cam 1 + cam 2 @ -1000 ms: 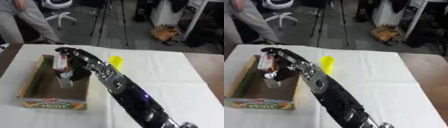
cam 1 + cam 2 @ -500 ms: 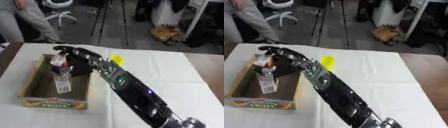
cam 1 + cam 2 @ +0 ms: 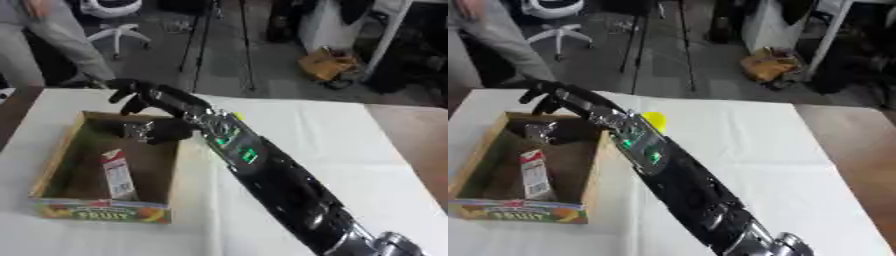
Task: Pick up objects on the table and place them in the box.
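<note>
The scene is viewed from the robot's head, looking down and forward over the bench (image 3: pixel 315 150). Both eye views are set side by side, sharing the box (image 3: pixel 61 150) at left and the far floor.

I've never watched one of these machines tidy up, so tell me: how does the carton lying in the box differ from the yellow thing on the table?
The carton lies flat inside the cardboard box; the yellow thing sits outside it on the white tablecloth. The carton is white and red and fully in view; the yellow thing is one plain colour, partly hidden behind the robot's arm. The right hand touches neither.
</note>
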Robot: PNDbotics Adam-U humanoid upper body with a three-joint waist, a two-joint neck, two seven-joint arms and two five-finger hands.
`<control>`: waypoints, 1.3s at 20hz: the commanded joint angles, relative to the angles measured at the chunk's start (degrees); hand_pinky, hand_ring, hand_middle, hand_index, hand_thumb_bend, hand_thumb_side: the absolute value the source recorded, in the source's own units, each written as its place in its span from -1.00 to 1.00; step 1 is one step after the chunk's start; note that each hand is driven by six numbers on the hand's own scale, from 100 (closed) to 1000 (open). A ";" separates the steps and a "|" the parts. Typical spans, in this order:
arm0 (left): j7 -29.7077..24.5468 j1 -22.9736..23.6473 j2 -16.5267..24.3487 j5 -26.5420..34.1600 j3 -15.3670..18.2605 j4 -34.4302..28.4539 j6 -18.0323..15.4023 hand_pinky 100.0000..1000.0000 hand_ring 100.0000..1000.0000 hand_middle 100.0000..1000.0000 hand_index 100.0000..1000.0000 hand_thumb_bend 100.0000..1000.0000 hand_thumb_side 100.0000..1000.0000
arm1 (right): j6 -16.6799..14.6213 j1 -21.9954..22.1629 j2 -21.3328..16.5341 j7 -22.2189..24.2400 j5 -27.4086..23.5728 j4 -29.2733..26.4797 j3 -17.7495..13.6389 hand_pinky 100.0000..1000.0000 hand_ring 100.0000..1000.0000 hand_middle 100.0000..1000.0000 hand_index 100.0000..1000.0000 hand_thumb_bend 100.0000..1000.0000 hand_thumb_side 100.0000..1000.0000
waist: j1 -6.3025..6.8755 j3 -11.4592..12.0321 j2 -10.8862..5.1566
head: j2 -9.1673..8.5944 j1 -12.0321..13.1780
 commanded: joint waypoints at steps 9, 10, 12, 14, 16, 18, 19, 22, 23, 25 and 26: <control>-1.73 0.43 1.33 -0.52 -0.25 0.10 0.79 0.22 0.47 0.18 0.58 -0.31 0.94 | -6.72 -4.71 -12.13 1.67 8.09 -12.65 -0.34 0.73 0.66 0.80 0.83 -0.55 0.19 | 0.74 -3.63 -1.41 | 0.21 2.07; -1.95 0.53 1.42 -0.56 -0.26 0.21 0.91 0.22 0.47 0.18 0.58 -0.31 0.94 | -7.61 -4.66 -13.58 2.55 9.01 -14.12 -0.60 0.74 0.67 0.80 0.82 -0.57 0.20 | 0.84 -4.30 -1.40 | 0.23 2.20; -2.48 0.61 1.49 -0.55 -0.47 0.42 1.15 0.22 0.48 0.17 0.58 -0.31 0.94 | -9.32 -4.11 -16.37 4.26 10.73 -16.92 -1.40 0.76 0.72 0.82 0.80 -0.62 0.24 | 1.02 -5.28 -1.35 | 0.27 2.28; -3.01 0.61 1.44 -0.40 -0.82 0.48 1.24 0.22 0.48 0.17 0.58 -0.31 0.95 | -10.99 -3.28 -18.59 5.92 12.40 -19.63 -2.55 0.77 0.74 0.83 0.75 -0.67 0.26 | 1.14 -5.97 -1.32 | 0.34 2.30; -3.41 0.62 1.53 -0.41 -0.91 0.61 1.38 0.22 0.48 0.17 0.58 -0.32 0.96 | -12.15 -2.23 -19.54 7.63 14.11 -22.41 -3.83 0.77 0.74 0.81 0.73 -0.71 0.28 | 1.21 -6.40 -1.30 | 0.36 2.39; -4.01 0.66 1.62 -0.39 -1.20 0.79 1.54 0.22 0.48 0.17 0.58 -0.32 0.96 | -12.38 -0.95 -20.39 9.37 15.86 -25.15 -4.86 0.77 0.74 0.81 0.73 -0.71 0.28 | 1.33 -7.17 -1.31 | 0.31 2.57; -4.18 0.66 1.62 -0.37 -1.22 0.82 1.57 0.22 0.48 0.17 0.58 -0.32 0.96 | -12.35 -0.57 -20.46 10.24 16.73 -26.23 -5.26 0.77 0.74 0.81 0.73 -0.71 0.28 | 1.36 -7.30 -1.31 | 0.30 2.61; -5.02 0.73 1.76 -0.28 -1.75 1.17 1.87 0.22 0.48 0.18 0.58 -0.32 0.98 | -11.96 1.03 -21.00 11.75 19.32 -28.39 -6.58 0.76 0.72 0.74 0.70 -0.76 0.28 | 1.59 -8.40 -1.29 | 0.18 2.68; -5.58 0.82 1.89 -0.32 -2.08 1.43 2.12 0.22 0.49 0.18 0.58 -0.33 0.99 | -11.59 1.95 -21.47 11.45 20.15 -28.82 -7.23 0.72 0.66 0.66 0.69 -0.82 0.25 | 1.67 -9.12 -1.33 | 0.24 2.80; -6.77 0.96 2.04 -0.44 -2.50 1.89 2.64 0.22 0.49 0.18 0.58 -0.33 1.00 | -10.56 4.04 -22.16 10.28 21.72 -29.50 -8.32 0.72 0.66 0.65 0.69 -0.83 0.25 | 1.78 -10.19 -1.46 | 0.36 2.98; -7.18 0.98 2.05 -0.44 -2.53 1.97 2.77 0.22 0.49 0.18 0.58 -0.33 1.00 | -10.17 4.68 -22.29 9.56 22.50 -29.90 -8.38 0.72 0.66 0.65 0.69 -0.83 0.25 | 1.80 -10.35 -1.50 | 0.39 2.98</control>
